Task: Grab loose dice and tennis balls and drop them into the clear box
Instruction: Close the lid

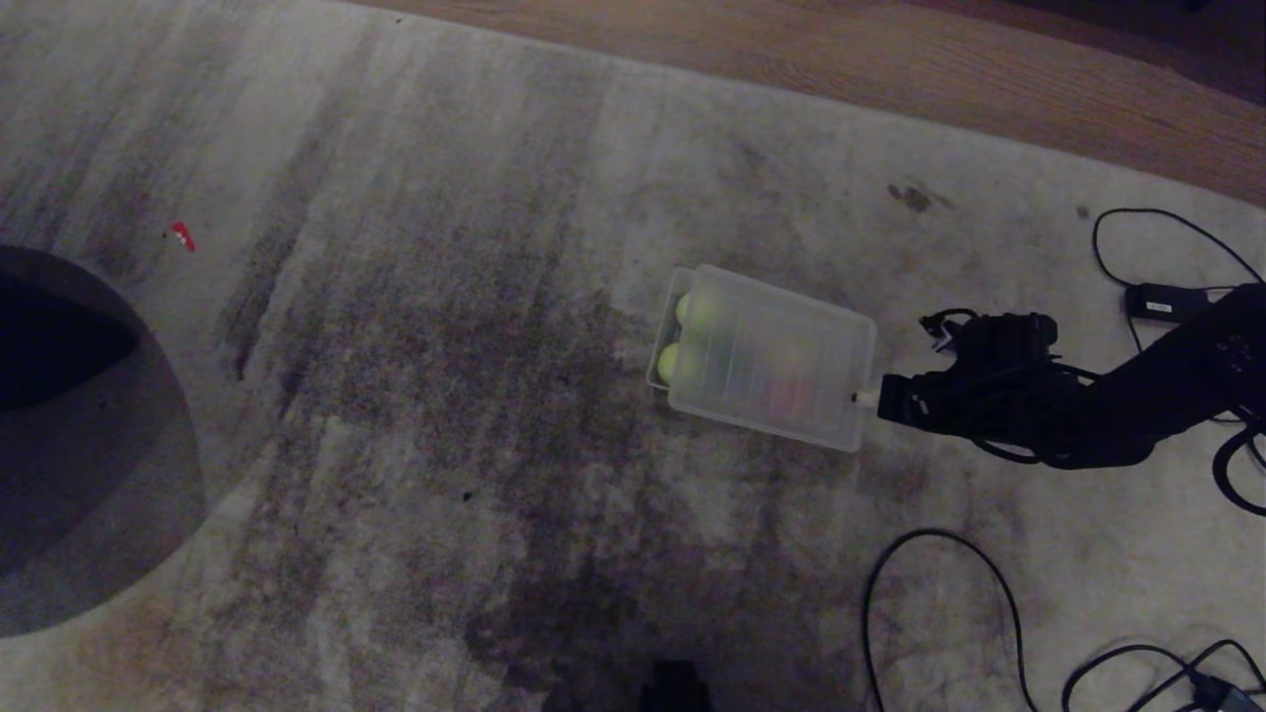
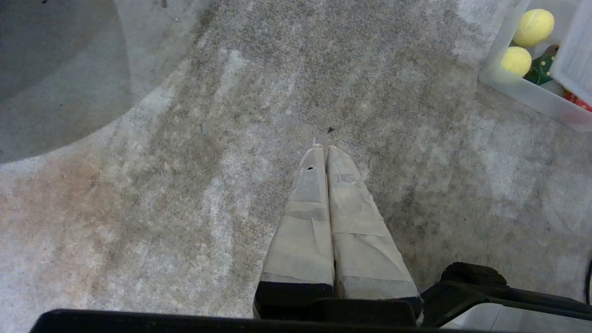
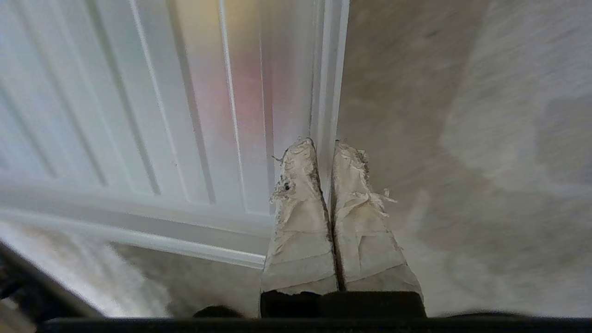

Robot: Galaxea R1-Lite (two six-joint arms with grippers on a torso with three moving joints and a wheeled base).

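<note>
Right gripper [image 1: 862,398] pressed shut at the lid's [image 1: 781,361] edge, holding the rim. Lid lay askew over the box [image 1: 661,348] on the carpet [image 1: 445,396]; balls [image 1: 692,336] showed at the uncovered end, dice [image 2: 542,69] beside them. Left gripper [image 2: 323,150] hung shut, empty, above carpet.

Overhead head view; wrists near, perhaps floorward

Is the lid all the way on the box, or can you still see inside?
Partly on. The ribbed lid covers most of the clear box, but one end stays uncovered, showing two tennis balls.
</note>
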